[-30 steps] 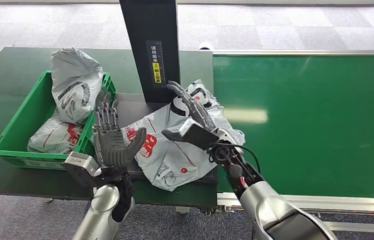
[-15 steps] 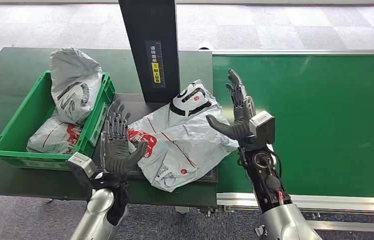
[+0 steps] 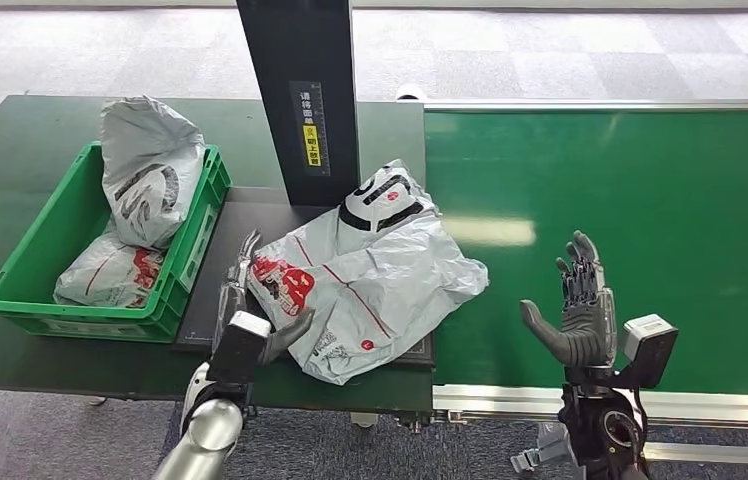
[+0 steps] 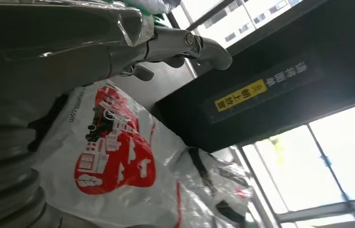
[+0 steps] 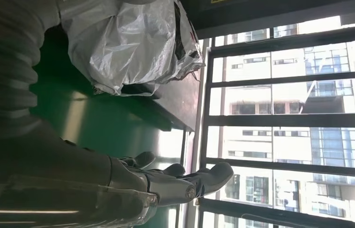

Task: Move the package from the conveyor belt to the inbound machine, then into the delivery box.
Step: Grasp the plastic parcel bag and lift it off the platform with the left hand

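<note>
A grey plastic package (image 3: 365, 275) with red print lies on the dark plate (image 3: 250, 215) of the inbound machine, in front of its black column (image 3: 302, 90). My left hand (image 3: 248, 315) lies at the package's left edge with fingers straight; the left wrist view has the package (image 4: 118, 166) right beside those fingers (image 4: 180, 42). Whether they touch it I cannot tell. My right hand (image 3: 580, 315) stands over the near part of the green conveyor belt (image 3: 650, 200), fingers apart and holding nothing, well right of the package (image 5: 128, 42).
A green delivery box (image 3: 50, 235) on the dark table at the left holds two grey bags, one upright (image 3: 150, 165) and one flat (image 3: 110, 275). The belt's metal front rail (image 3: 510, 400) runs along its near edge.
My right hand has left the package and drawn back, down and right, to the belt's near edge. My left hand has dropped lower and turned in against the package's left edge.
</note>
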